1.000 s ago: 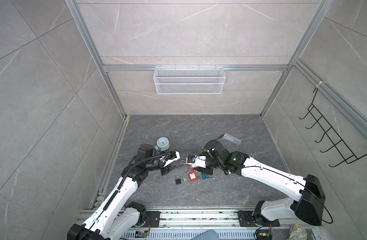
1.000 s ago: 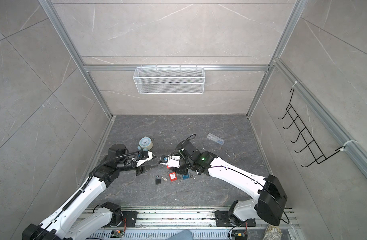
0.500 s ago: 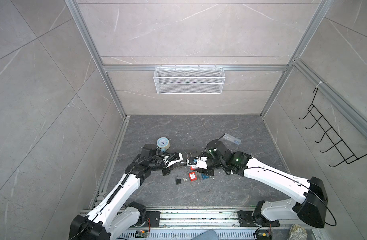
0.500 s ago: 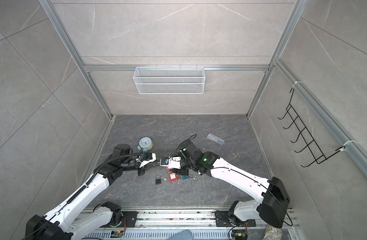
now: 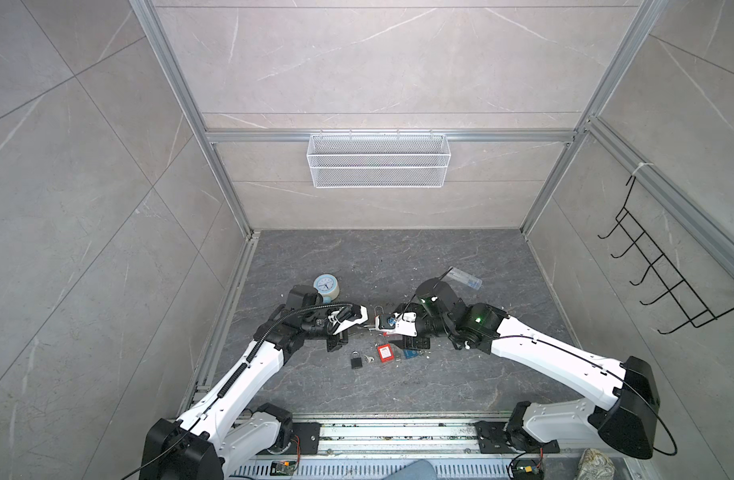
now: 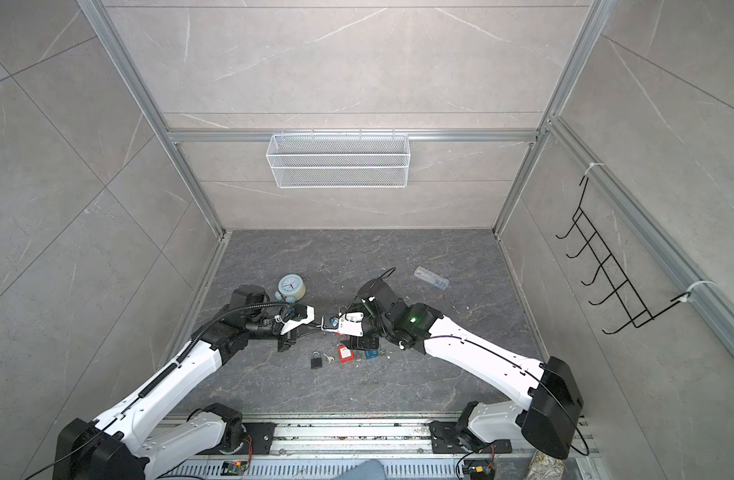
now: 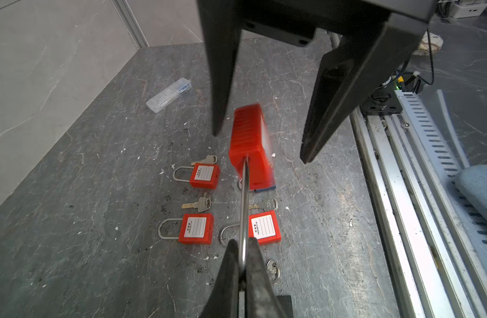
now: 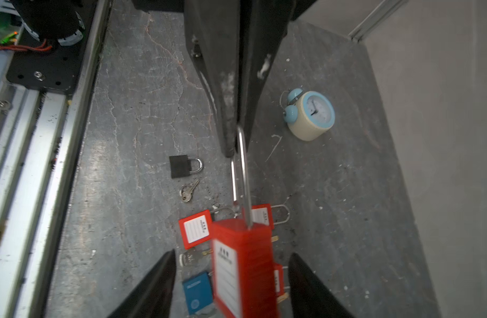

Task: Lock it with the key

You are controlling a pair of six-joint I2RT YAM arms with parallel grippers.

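Note:
A red padlock (image 7: 248, 143) hangs above the floor, its body blurred. My left gripper (image 7: 242, 245) is shut on the padlock's steel shackle (image 7: 245, 198). In the right wrist view the same padlock (image 8: 242, 264) hangs between the fingers of my right gripper (image 8: 231, 253), which is open and clear of it on both sides. Loose keys (image 7: 198, 204) lie on the floor among other padlocks, and another key (image 8: 188, 190) lies by the black padlock. Neither gripper holds a key.
Three red padlocks (image 7: 197, 228) lie on the floor below the grippers, with a blue padlock (image 8: 198, 291) and a black padlock (image 8: 181, 166) nearby. An alarm clock (image 8: 311, 115) stands behind the left arm. A clear plastic case (image 7: 169, 95) lies further back. The metal rail (image 7: 402, 192) runs along the front.
My left gripper has shut on the shackle. The right gripper's jaws have spread off the padlock body.

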